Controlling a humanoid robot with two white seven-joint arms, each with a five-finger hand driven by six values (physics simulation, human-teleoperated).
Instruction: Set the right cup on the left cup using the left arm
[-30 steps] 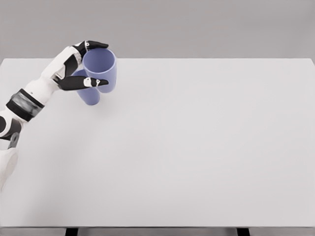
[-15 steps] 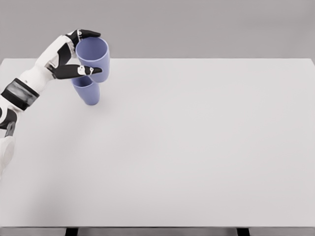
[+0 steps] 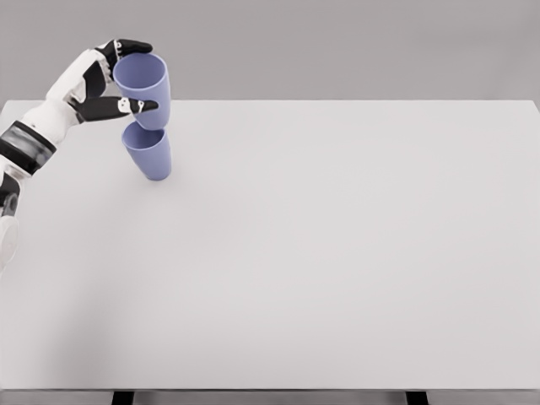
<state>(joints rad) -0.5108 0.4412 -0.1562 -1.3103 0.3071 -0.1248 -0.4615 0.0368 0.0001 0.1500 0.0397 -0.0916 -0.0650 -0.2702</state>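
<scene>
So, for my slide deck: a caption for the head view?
Left hand holds one blue plastic cup above a second blue cup standing on the white table.

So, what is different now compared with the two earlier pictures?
The left hand has lifted the held cup up and slightly left, so it now shows above the standing cup instead of in front of it. The grasp, standing cup and table are unchanged.

Simulated test bench, bare white table (image 3: 337,253), plain grey backdrop (image 3: 337,42)

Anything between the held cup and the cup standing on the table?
Nothing: in the head view the held cup in the left hand sits directly above the standing cup.
</scene>
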